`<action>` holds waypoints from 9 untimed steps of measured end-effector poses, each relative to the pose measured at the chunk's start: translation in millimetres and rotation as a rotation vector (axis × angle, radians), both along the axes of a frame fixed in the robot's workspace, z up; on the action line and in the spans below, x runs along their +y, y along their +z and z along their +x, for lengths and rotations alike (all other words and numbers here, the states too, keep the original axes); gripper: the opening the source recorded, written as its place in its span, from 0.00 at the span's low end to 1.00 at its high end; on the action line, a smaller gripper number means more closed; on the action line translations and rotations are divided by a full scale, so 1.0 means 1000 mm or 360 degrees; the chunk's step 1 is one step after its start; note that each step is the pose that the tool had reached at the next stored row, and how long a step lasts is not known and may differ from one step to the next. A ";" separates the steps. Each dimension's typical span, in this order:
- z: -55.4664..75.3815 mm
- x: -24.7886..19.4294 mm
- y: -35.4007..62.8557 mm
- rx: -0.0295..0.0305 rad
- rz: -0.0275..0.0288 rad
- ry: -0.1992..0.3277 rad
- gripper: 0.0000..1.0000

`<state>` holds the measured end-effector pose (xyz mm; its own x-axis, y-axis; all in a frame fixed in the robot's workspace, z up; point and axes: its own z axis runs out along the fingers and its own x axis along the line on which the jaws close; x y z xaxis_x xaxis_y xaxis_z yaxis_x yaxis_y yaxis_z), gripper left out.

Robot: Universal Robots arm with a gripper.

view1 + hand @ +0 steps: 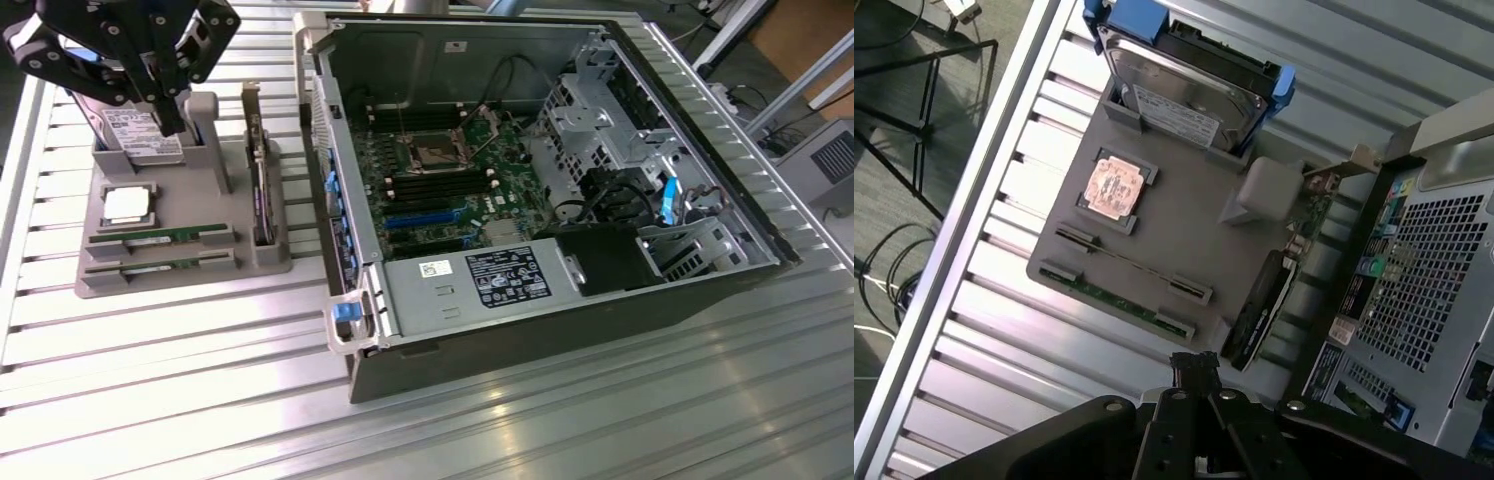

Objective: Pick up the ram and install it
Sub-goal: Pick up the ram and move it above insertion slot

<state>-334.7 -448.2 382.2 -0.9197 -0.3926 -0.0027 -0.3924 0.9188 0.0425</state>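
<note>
**Light, brittle ram waiting in its holder; hand closed and empty above**

The ram (158,238) (1132,262) is being kept in the grey holder (180,285) (1184,215) on the desk (160,380). It is being cradled at both ends by small brackets, just beside the processor (127,203). A second stick (154,266) is being held parallel to it.

The hand (171,118) (1194,368) is being held over the far end of the holder, near the hard drive (134,125). Its fingers are being kept drawn together, with nothing between them.

The ram is being judged light, stiff and thin, and easily cracked if bent or twisted. A grip across its two flat faces near the middle of its length is being judged safest. The contact edge and the chips are best spared any hard pinching. Little surface is being offered, so slipping is being judged likely under a loose grip.
</note>
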 end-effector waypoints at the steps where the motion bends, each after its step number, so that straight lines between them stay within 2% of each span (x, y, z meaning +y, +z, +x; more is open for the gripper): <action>1: 0.000 0.0000 0.0000 -0.00001 0.00001 0.0009 0.11; 9: 0.000 0.0000 0.0000 -0.00001 0.00001 0.0066 0.11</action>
<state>-334.7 -448.3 382.1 -0.9026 -0.4306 -0.0028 -0.4303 0.9017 0.0426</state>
